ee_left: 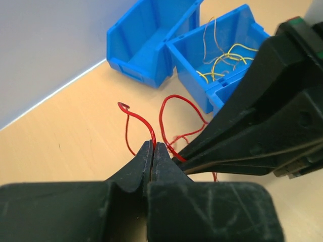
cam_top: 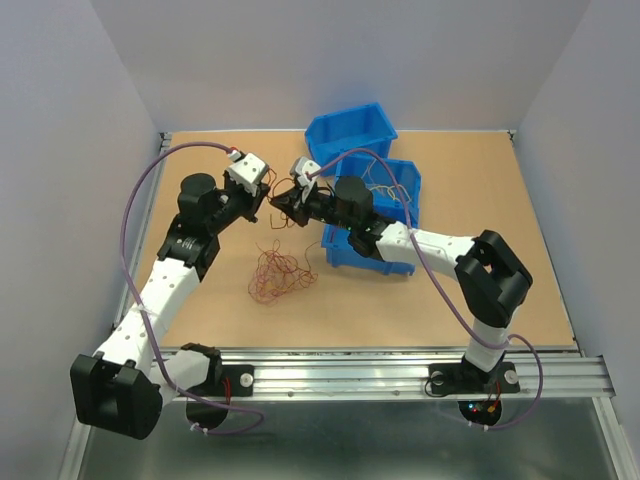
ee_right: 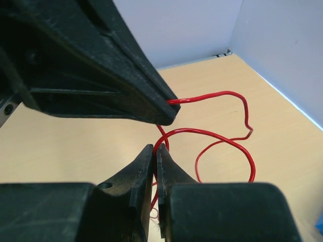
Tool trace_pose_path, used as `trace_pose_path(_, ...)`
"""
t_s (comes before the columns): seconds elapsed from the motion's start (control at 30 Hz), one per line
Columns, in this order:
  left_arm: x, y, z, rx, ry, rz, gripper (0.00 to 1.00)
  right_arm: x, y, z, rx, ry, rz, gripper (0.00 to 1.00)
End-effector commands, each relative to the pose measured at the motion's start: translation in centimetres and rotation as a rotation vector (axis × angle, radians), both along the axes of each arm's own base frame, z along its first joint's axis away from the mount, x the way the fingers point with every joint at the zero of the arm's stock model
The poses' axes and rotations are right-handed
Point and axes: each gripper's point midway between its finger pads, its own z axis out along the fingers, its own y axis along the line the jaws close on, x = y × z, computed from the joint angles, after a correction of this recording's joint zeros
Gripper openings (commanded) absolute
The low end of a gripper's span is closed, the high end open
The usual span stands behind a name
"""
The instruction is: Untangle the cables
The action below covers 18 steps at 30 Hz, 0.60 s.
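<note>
A tangle of red and orange cables lies on the brown table between the arms. Above it the two grippers meet tip to tip. My left gripper is shut on one thin red cable, which loops up from its tips. The same red cable runs through the narrow slit between the jaws of my right gripper; those jaws stand slightly apart, wider than the wire. The other arm's dark fingers fill the right of the left wrist view.
Three blue bins stand on the table: an empty one at the back, a nearer one holding several yellow cables, and a third in front of that one. White walls enclose the table on the left, back and right.
</note>
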Motion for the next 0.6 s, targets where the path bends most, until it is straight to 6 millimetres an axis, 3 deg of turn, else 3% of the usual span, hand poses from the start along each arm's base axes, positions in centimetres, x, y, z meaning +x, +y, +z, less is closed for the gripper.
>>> trace_pose_path(0.0,1.1,0.5,1.8,-0.006,-0.034,0.041,0.00,-0.4,-1.4,3.1,0.071,-0.093,-0.027,0.12)
trace_pose_path(0.47,1.0,0.1,0.7,0.013,0.009,0.012,0.00,-0.1,-1.7,2.2,0.069,-0.109,-0.055,0.17)
trace_pose_path(0.57,1.0,0.0,0.4,0.018,0.024,0.005,0.00,-0.3,-1.5,2.1,0.071,-0.110,-0.035,0.23)
